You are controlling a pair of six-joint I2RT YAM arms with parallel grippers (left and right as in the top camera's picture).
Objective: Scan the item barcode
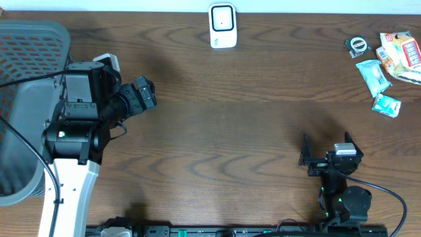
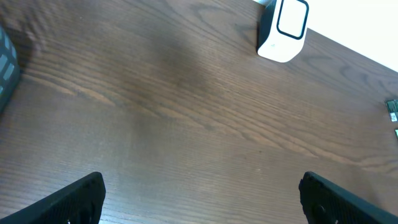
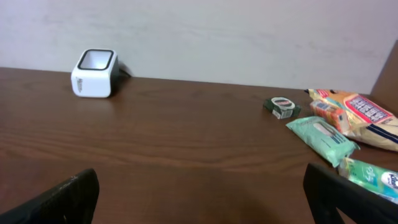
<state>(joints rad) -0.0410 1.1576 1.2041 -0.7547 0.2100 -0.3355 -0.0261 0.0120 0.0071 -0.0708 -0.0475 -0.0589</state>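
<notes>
Packets [image 1: 371, 74] lie far right, scanner [image 1: 223, 26] at the back edge; left gripper [image 2: 202, 202] and right gripper [image 1: 327, 149] empty, fingers wide apart.

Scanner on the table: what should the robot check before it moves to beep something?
1. Left gripper open: ok.
2. Right gripper open: ok.
3. Something held to scan: not ok, both are empty.
4. Scanner standing with nothing in front of it: ok.
5. Packets in plain view: ok.
6. Where the green packet has its barcode: cannot tell.
</notes>
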